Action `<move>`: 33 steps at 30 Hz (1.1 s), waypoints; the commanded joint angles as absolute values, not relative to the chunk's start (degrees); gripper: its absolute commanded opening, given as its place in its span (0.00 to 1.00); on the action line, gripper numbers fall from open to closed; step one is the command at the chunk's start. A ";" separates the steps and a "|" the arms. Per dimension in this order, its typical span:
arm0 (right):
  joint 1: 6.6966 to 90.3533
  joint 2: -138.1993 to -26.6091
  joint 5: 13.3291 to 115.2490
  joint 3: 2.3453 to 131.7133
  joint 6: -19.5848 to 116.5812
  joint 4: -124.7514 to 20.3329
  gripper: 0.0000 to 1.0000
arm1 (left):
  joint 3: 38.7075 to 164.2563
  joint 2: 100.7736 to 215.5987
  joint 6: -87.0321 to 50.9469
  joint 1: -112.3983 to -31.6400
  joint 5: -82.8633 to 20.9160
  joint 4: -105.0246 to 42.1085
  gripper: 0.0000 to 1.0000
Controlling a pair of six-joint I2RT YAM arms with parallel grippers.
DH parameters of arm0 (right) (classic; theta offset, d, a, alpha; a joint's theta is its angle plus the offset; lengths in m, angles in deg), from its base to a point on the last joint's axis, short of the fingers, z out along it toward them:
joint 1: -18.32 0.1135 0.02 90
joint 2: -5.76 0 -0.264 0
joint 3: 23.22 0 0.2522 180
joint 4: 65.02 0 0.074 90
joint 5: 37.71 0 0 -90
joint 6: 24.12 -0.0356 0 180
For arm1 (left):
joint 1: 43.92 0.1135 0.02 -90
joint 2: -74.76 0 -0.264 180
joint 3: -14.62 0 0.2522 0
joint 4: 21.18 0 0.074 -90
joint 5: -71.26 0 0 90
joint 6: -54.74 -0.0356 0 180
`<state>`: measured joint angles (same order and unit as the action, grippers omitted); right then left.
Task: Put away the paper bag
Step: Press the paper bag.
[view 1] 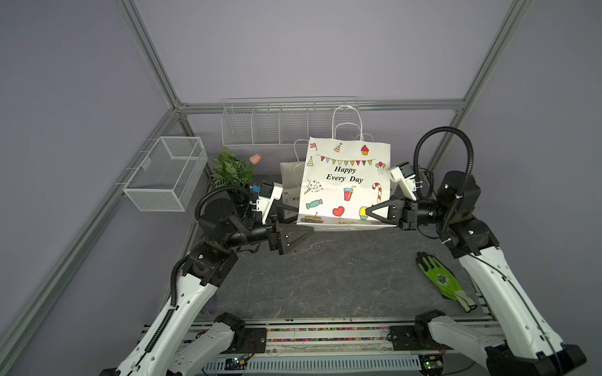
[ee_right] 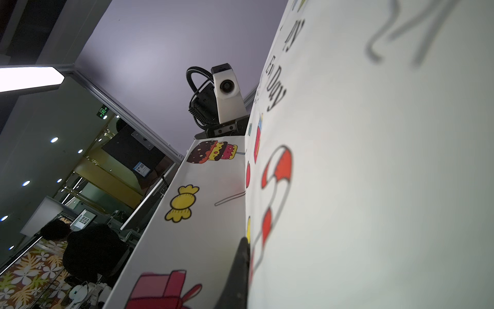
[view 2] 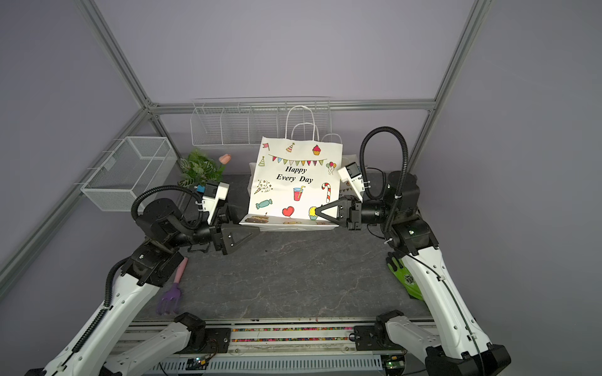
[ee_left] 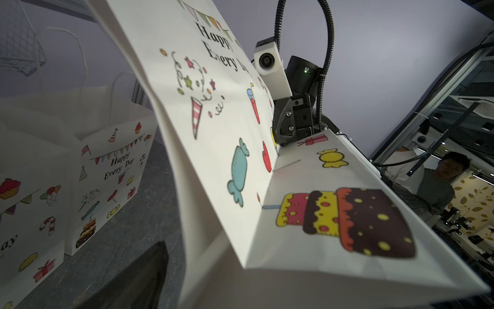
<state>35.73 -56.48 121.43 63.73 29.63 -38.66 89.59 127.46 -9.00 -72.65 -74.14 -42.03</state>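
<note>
The bag (view 1: 345, 182) is held up well above the table (view 1: 325, 276) by the right gripper, printed face forward and its bottom flap (ee_left: 302, 182) turned out toward the front.

It is probably very light, thin and floppy. It would buckle under a push, crease or tear under a hard pinch, and swing if lifted by one corner. The doubled paper along the bottom fold or the side edges looks like the firmest hold. The cord handles (view 1: 348, 123) would carry it but not steer it into the wire rack (view 1: 260, 130) behind, the likely destination.

The right gripper (view 1: 368, 213) is pressed together at the bag's lower right, by the crease. Paper is caught between the fingers. The left gripper (view 1: 303, 231) is spread beside the lower left corner, apparently not touching.

The left wrist view shows spare bags (ee_left: 112, 171) of the same print standing behind, mostly hidden from above. A top view shows a purple rake (view 2: 171, 294) beside the left arm.
</note>
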 commanded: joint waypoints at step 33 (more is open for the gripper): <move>38.62 -53.93 115.22 66.83 38.99 -36.03 0.76 | 89.90 128.42 -7.24 -75.31 -75.29 -40.21 0.00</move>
